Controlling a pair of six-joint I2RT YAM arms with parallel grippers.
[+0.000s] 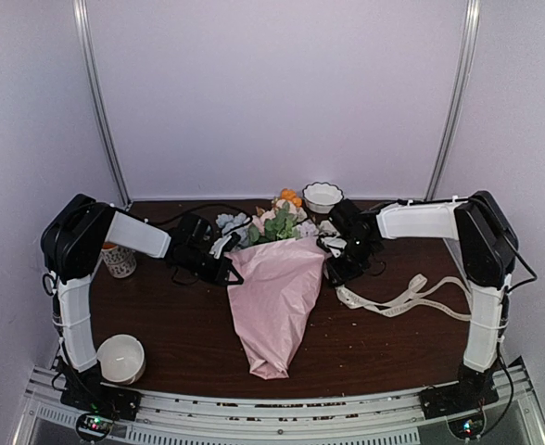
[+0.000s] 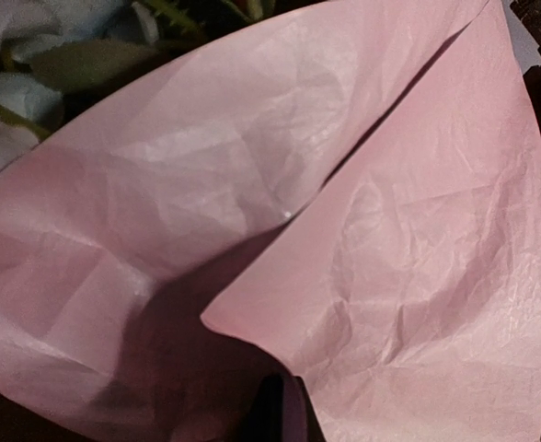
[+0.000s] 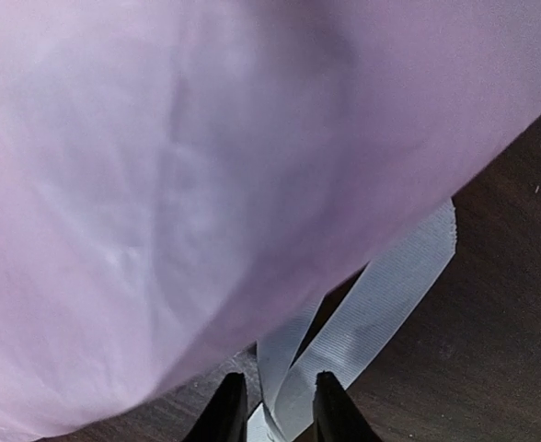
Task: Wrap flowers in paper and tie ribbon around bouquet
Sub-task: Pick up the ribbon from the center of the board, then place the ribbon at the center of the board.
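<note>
A: Where is the bouquet (image 1: 277,297) placed?
B: It is laid on the table (image 1: 180,315) at frame centre in the top view. The cone tip is pointed at the lower edge and the flowers (image 1: 272,222) are fanned out at the upper end.
A: And the paper (image 2: 390,276)?
B: It is wrapped into the cone. One crinkled flap is lapped over another in the left wrist view.
A: Left gripper (image 1: 228,269)?
B: It is set against the cone's upper left edge with the jaws closed. Whether paper is pinched cannot be told.
A: Right gripper (image 3: 280,407)?
B: It is set at the cone's upper right edge. The tips are held apart and the ribbon (image 3: 362,322) is passed between them, with no clamp seen. The rest of the ribbon is looped across the table right of the cone.
A: Anything else?
B: A white bowl (image 1: 322,195) is seen behind the flowers.
</note>
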